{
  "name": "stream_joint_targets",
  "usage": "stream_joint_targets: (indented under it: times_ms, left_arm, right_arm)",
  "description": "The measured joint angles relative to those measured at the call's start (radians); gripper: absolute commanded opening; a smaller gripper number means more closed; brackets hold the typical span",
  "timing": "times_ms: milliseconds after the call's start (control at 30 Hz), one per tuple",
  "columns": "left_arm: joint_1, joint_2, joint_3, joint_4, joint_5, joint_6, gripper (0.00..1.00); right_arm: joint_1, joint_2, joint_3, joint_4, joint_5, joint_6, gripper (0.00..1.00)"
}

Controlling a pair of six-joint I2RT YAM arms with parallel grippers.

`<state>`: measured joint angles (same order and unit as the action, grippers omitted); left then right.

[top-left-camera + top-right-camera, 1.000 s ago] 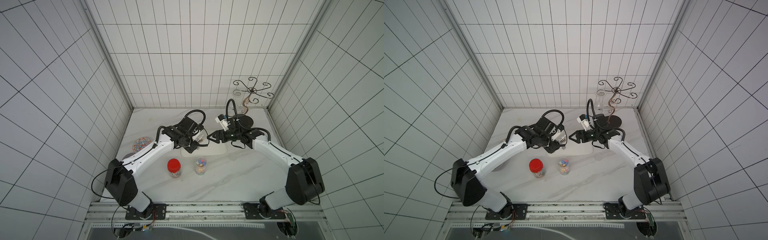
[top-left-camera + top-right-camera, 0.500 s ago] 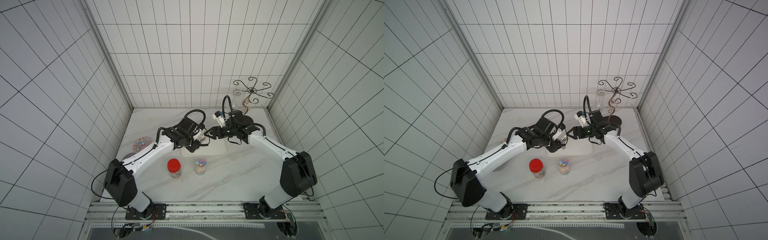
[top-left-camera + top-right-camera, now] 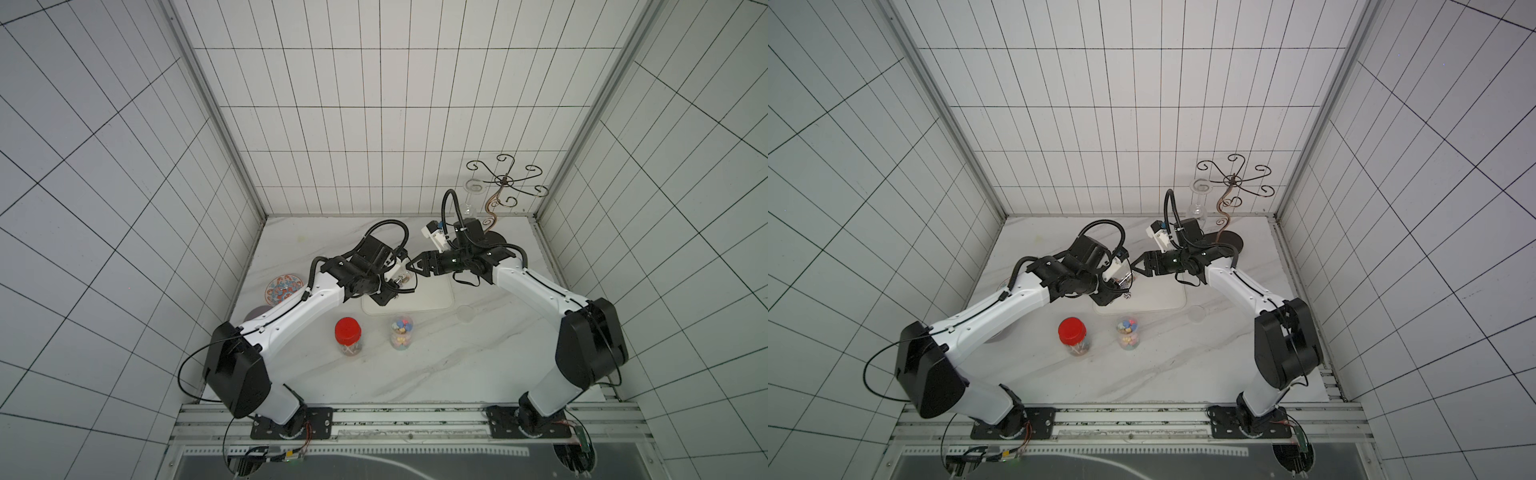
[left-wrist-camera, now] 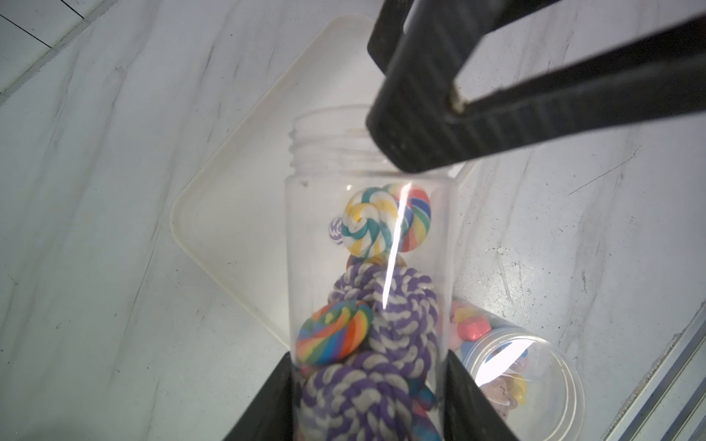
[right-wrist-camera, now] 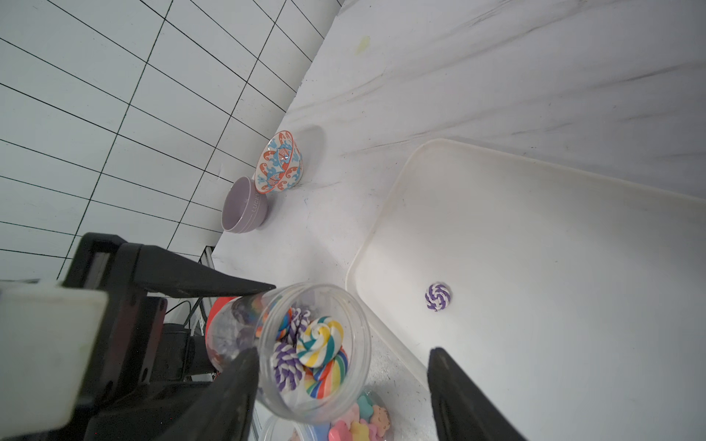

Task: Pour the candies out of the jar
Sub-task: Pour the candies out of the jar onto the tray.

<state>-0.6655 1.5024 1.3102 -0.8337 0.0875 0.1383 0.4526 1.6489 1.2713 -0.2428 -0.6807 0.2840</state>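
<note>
1. Far left first: my left pincer is clamped on the body of the clear jar, a finger on each side. It holds the jar tipped over the white tray, lid off.
2. Handling call: the jar looks like thin, rigid plastic, light and slick. I'd judge the straight wall, low on the body, the right place to grip. The threaded neck has to stay free.
3. The candies inside look hard and light, purple-white twists and rainbow swirls. They sit piled up to just below the neck and may jam rather than slide, so I expect to need a steeper tip or a nudge.
4. On the tray, one purple swirl lies alone. Everything else is in the jar.
5. Over on the right, my right pincer has its jaws apart and holds nothing. It sits right at the jar's mouth, and I cannot tell whether it touches the rim.
6. Against a second ago, the right pincer has shifted only a little, already near the mouth. The left pincer and jar have barely budged. The red-lidded jar and the open pastel jar in front of the tray haven't moved.
</note>
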Motion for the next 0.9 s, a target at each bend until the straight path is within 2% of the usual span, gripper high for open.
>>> stream_joint_targets:
  times_ms: [633,800,900]
  left_arm:
    - [0.001,-0.012,-0.012,0.004,-0.004,0.002,0.43]
    - [0.001,0.002,0.001,-0.003,-0.036,0.012,0.43]
    - [0.002,0.058,0.068,-0.050,-0.093,0.012,0.43]
  right_arm:
    - [-0.003,0.045,0.000,-0.013,0.038,-0.001,0.70]
    - [-0.018,0.028,0.000,-0.036,0.069,-0.006,0.70]
    - [-0.049,-0.010,0.000,-0.073,0.109,-0.016,0.70]
